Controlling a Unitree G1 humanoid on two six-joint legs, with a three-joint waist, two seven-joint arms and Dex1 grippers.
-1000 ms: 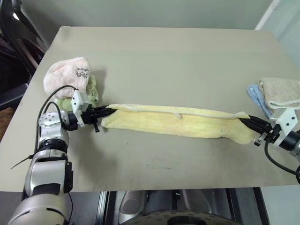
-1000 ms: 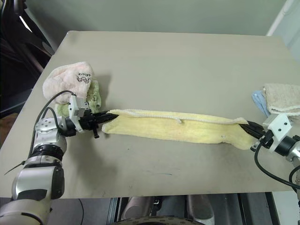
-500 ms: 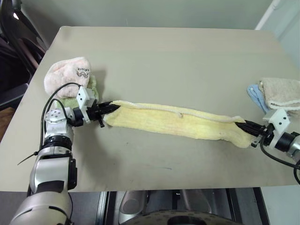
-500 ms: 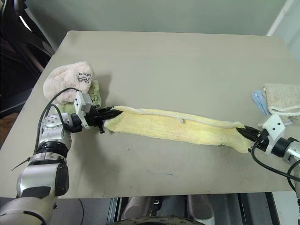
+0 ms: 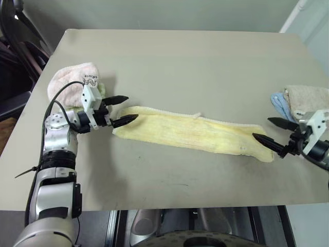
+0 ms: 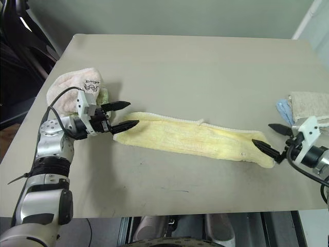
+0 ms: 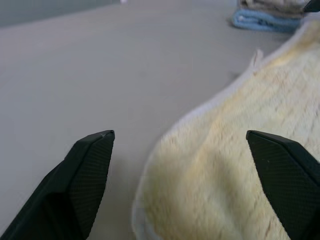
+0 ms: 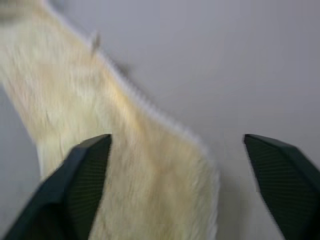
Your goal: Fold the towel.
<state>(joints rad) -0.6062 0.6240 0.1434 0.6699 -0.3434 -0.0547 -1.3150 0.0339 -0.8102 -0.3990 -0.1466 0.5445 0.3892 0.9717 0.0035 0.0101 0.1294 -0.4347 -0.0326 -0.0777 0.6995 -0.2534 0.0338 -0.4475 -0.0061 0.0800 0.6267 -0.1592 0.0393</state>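
The towel point(image 5: 190, 133), pale yellow and fluffy, lies on the table point(image 5: 180, 62) as a long narrow strip running from left to right, with a small white loop tag point(image 5: 196, 115) on its far edge. My left gripper point(image 5: 131, 107) stands open just above the towel's left end, holding nothing. At the towel's right end my right gripper point(image 5: 261, 128) is open too, one fingertip over the corner. The left wrist view shows the towel point(image 7: 230, 165) below and between the spread fingers point(image 7: 90, 170). In the right wrist view the towel point(image 8: 135, 165) lies free beyond the spread fingers point(image 8: 82, 180).
A pink towel point(image 5: 72, 82) with a dark embroidered mark sits on a greenish cloth point(image 5: 101, 95) behind my left gripper. At the table's right edge a beige towel point(image 5: 308, 100) lies on a blue cloth point(image 5: 280, 105).
Both grippers have opened and let go of the towel's ends. The towel now rests loose on the table, and my left gripper has lifted slightly.
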